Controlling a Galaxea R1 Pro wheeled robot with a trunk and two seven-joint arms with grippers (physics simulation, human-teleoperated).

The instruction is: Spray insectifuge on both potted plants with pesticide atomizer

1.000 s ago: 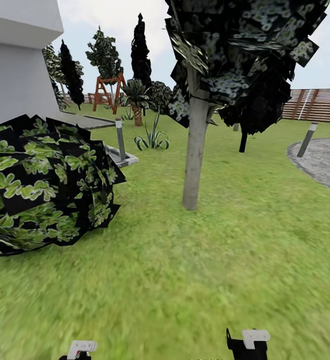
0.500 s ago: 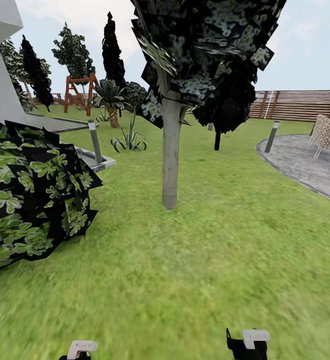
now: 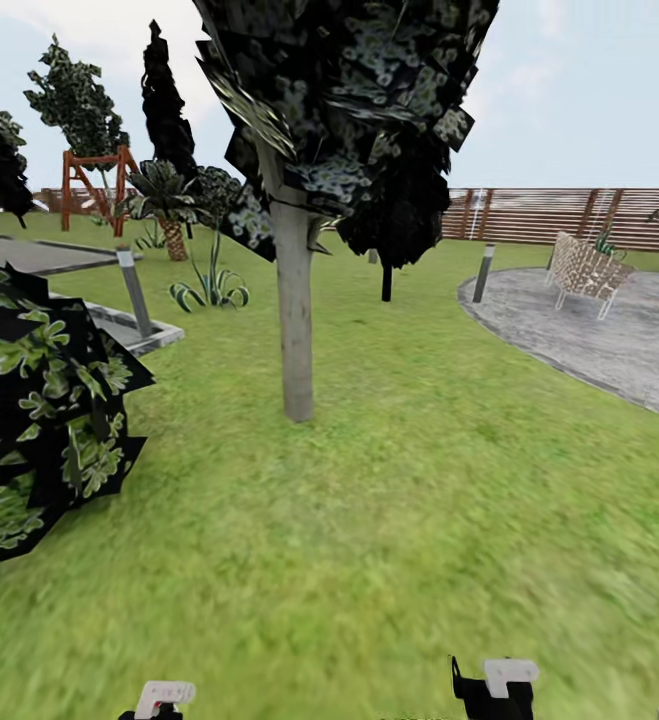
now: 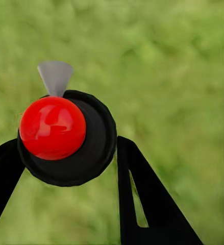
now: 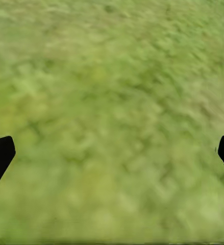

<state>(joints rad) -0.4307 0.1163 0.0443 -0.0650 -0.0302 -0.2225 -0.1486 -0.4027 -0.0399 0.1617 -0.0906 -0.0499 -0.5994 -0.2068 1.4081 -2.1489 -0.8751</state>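
Landmark: the grey-trunked tree (image 3: 295,330), standing mid-lawn with a dark, blocky crown overhead.
Garden (image 3: 369,520): green lawn running from the robot's feet past the tree to a brown slatted fence (image 3: 559,215) far behind it.
Bush (image 3: 29,420): a big dark shrub with pale green leaves, to the left of the tree and nearer the robot.
Lamp post (image 3: 134,292): a short grey bollard, left of the tree and a little behind it, beside a flat grey slab (image 3: 119,325).
Striped plant (image 3: 209,285): long pointed leaves, behind the tree to its left, with a scaly-trunked palm (image 3: 169,205) further back and a reddish wooden frame (image 3: 94,180) beyond that.
Paved patch (image 3: 599,335): round and grey, to the right of the tree; a second bollard (image 3: 483,272) at its near edge and a woven chair (image 3: 584,272) on it.
Left gripper (image 4: 66,199): black fingers closed on the atomizer over blurred grass; its red ball on a black disc (image 4: 66,135) sits between them.
Right gripper (image 5: 112,153): just two black fingertips at opposite edges of its wrist view, apart, nothing between them but grass.
Potted plants: I cannot make them out from here.
Arms: two white-and-black bits poke up at the bottom edge of the head view, well short of the tree.
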